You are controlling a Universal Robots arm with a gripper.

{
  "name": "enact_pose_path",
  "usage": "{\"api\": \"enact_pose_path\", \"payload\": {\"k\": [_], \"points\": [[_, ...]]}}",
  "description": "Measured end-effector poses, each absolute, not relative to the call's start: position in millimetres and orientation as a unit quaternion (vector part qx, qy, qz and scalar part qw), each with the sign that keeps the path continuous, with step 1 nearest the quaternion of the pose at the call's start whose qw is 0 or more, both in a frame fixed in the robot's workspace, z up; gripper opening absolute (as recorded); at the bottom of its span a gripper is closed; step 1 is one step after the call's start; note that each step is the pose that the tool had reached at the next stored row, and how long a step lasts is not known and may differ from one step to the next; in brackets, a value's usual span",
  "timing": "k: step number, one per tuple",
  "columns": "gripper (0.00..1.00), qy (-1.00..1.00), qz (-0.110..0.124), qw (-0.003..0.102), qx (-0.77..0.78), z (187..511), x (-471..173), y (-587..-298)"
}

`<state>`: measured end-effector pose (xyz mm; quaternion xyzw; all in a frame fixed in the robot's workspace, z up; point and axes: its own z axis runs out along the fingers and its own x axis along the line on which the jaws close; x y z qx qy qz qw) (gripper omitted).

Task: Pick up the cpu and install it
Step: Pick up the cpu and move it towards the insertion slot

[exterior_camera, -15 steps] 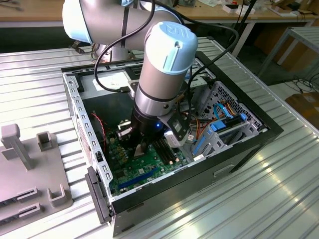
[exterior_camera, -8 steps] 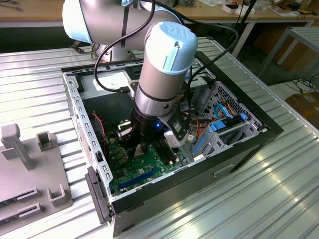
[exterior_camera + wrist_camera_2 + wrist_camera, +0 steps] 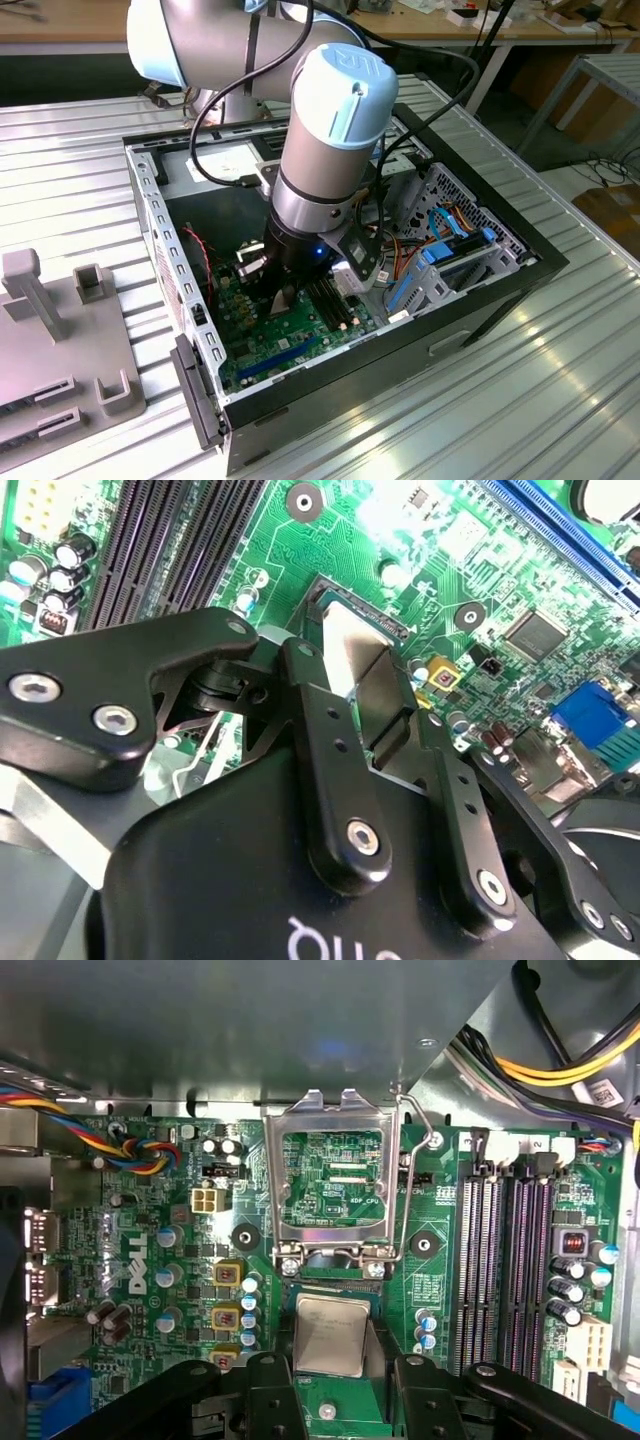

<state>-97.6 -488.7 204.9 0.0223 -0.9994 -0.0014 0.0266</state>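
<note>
Just above the open socket (image 3: pixel 330 1283), clamping the cpu (image 3: pixel 330 1332) between the fingers of the gripper (image 3: pixel 338 1362), with the metal load plate (image 3: pixel 330 1233) standing open and memory slots (image 3: pixel 500 1260) beside the socket.

A ribbed metal table (image 3: pixel 520 400) spreads all round the gripper (image 3: pixel 285 298), streaked with glare. Well beyond it runs a wooden bench (image 3: pixel 80 22), with dark floor (image 3: pixel 565 150) off to one side.

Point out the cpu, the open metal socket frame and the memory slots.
cpu (image 3: pixel 330 1332): first wrist view, its silver top.
socket frame (image 3: pixel 273 1185): first wrist view, one side bar.
memory slots (image 3: pixel 488 1260): first wrist view, one black slot.
</note>
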Motion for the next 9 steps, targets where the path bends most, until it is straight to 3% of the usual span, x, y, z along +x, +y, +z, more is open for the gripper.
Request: {"api": "enact_pose_path", "payload": {"k": [9], "points": [[0.42,-0.999,-0.001,0.027,0.037,204.9,-95.4,-488.7]]}}
